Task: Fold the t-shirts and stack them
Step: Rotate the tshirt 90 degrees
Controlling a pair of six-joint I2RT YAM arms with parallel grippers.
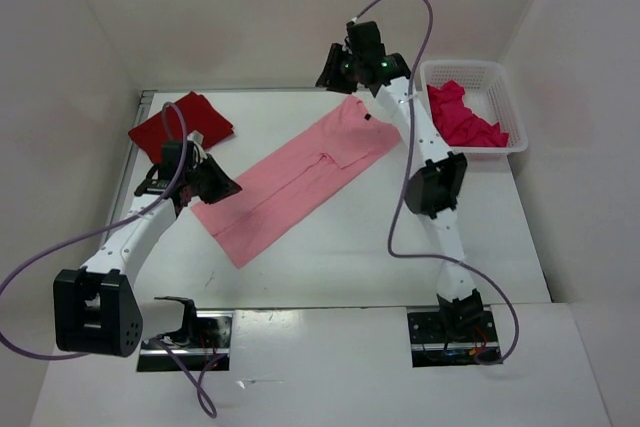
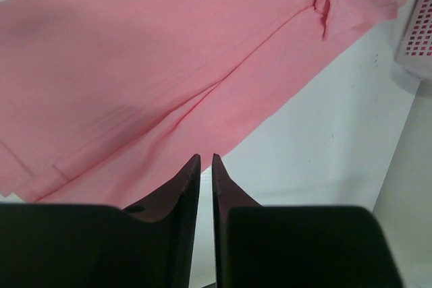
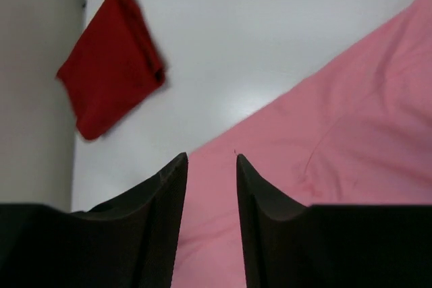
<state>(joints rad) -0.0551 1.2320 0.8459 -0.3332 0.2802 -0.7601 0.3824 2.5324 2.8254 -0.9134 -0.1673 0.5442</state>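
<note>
- The light pink t-shirt (image 1: 300, 182) lies flat on the counter (image 1: 480, 237), folded lengthwise into a long strip. It runs on a slant from the near left to the far right, with its collar end at the far right.
- The dark red t-shirt (image 1: 182, 123) sits folded into a small bundle in the counter's far left corner, well apart from the pink one.
- The crimson-magenta t-shirt (image 1: 462, 117) lies crumpled inside the white mesh basket (image 1: 500, 82) at the far right edge.
- Your left tool (image 2: 206, 160) hangs at the pink strip's near left end, just over its edge. Its fingers (image 2: 189, 187) stand almost together, with only a thin slit between them. No cloth shows in the slit, and the tool is above the shirt, not nipping the fabric, but you cannot tell whether it is fully closed.
- Your right tool (image 3: 210, 160) is at the collar end of the pink shirt. Its fingers (image 3: 165, 193) stand clearly apart with nothing between them, and the pink cloth lies below them.
- From the right wrist view you see the folded red bundle beyond the tool, near the wall.
</note>
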